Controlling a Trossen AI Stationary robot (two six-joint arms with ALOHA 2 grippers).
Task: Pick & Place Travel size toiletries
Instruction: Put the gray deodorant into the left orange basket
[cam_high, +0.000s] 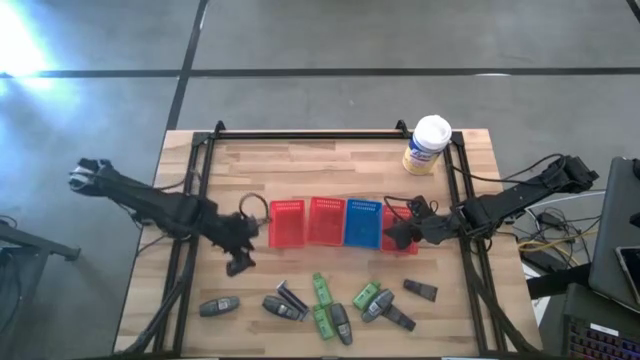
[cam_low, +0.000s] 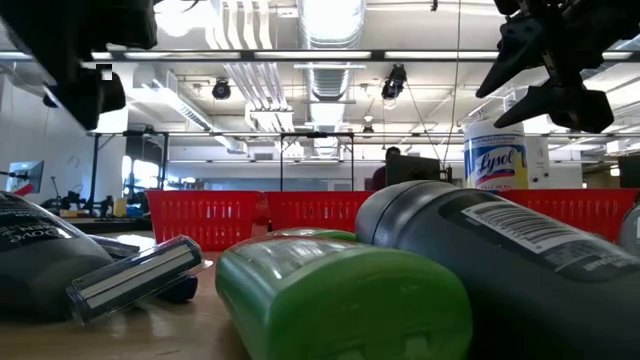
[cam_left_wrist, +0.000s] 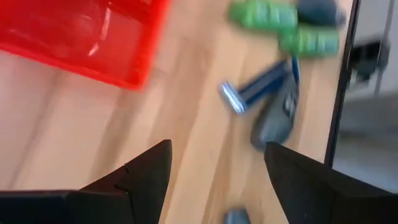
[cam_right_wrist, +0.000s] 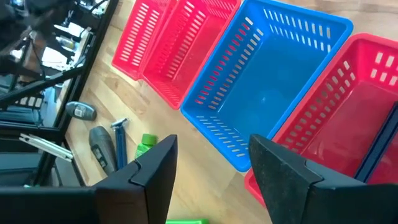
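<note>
The toiletries lie loose on the wood by the table's near edge: grey oval tubes, green packs, black pieces and a blue-handled razor. My left gripper is open and hangs over bare wood just left of the leftmost red basket, short of the toiletries. My right gripper is open above the rightmost red basket, beside the blue basket.
Two red baskets, a blue one and another red one stand in a row across the table's middle. A yellow white-lidded canister stands at the far right corner. A black frame rail runs along the far edge. Bare wood lies between the baskets and the toiletries.
</note>
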